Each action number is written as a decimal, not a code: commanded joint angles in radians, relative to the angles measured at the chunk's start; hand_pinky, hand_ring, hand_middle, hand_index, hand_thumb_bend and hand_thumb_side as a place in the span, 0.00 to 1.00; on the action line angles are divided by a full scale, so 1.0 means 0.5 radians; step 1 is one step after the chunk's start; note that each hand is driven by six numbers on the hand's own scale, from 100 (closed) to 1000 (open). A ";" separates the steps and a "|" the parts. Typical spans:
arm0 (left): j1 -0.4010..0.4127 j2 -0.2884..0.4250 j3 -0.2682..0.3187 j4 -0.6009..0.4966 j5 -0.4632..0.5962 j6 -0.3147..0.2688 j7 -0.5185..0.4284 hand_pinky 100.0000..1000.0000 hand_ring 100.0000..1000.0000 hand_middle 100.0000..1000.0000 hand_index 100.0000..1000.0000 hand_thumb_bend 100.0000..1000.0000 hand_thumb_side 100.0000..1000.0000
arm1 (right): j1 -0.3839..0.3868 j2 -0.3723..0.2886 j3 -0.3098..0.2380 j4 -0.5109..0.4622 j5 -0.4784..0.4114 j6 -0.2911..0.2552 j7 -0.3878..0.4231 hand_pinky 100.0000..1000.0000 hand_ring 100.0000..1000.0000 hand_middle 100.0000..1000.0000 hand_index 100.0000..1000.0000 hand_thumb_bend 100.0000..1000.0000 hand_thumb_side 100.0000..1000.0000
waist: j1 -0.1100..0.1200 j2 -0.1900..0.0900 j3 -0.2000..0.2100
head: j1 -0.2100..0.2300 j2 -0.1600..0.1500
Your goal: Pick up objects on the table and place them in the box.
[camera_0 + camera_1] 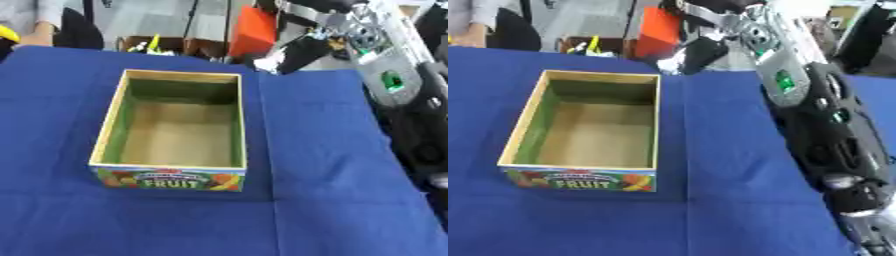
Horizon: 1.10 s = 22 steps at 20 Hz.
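Right eye view: right arm [815,110] extending toward the table's [710,200] far edge.
Open-topped box [588,127] marked FRUIT is sitting empty on the blue table; right robot hand [702,50] is reaching past the far edge, its finger state indiscernible; left robot hand is showing nowhere.

This looks like a robotics lab or test workshop rather than anyone's home. The work surface is a table draped in a plain blue cloth [332,165], laid out as a trial area, with a single open cardboard box [179,125] printed "FRUIT" on its front set on it like a prop. Beyond the far edge the floor is bare and grey, cluttered with dark equipment and a low bin of mixed small items [153,45]. The robot's own arm [798,90], black with silver joints and exposed green parts, reaches across the right side. A person stands at the far left corner.
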 commanded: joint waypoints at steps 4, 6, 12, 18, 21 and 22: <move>-0.023 0.036 -0.011 -0.040 0.018 -0.005 -0.014 0.17 0.45 0.50 0.34 0.00 0.81 | -0.126 0.143 -0.039 0.213 0.262 0.011 -0.079 0.52 0.58 0.29 0.43 0.00 0.40 | 0.019 -0.024 0.040 | -0.047 -0.037; -0.031 0.033 -0.017 -0.040 0.022 -0.007 -0.021 0.17 0.45 0.50 0.34 0.00 0.81 | -0.133 0.199 -0.029 0.274 0.368 -0.005 -0.122 0.52 0.58 0.29 0.43 0.00 0.42 | 0.021 -0.018 0.056 | -0.063 -0.049; -0.045 0.023 -0.023 -0.040 0.030 -0.009 -0.031 0.17 0.45 0.50 0.34 0.00 0.81 | -0.130 0.316 0.006 0.431 0.614 -0.070 -0.229 0.51 0.58 0.30 0.43 0.00 0.41 | 0.025 -0.001 0.088 | -0.094 -0.072; -0.060 0.017 -0.025 -0.040 0.034 -0.012 -0.037 0.17 0.45 0.50 0.34 0.00 0.81 | -0.128 0.357 0.021 0.540 0.782 -0.136 -0.330 0.51 0.59 0.30 0.43 0.00 0.41 | 0.019 0.016 0.113 | -0.127 -0.092; -0.069 0.014 -0.030 -0.040 0.035 -0.011 -0.045 0.17 0.45 0.50 0.34 0.00 0.82 | -0.121 0.375 0.037 0.572 0.828 -0.169 -0.326 0.51 0.60 0.31 0.43 0.00 0.40 | 0.015 0.024 0.120 | -0.138 -0.095; -0.071 0.014 -0.030 -0.040 0.036 -0.009 -0.049 0.17 0.45 0.50 0.34 0.00 0.81 | -0.121 0.377 0.043 0.583 0.849 -0.185 -0.313 0.51 0.60 0.32 0.43 0.00 0.39 | 0.014 0.027 0.123 | -0.144 -0.099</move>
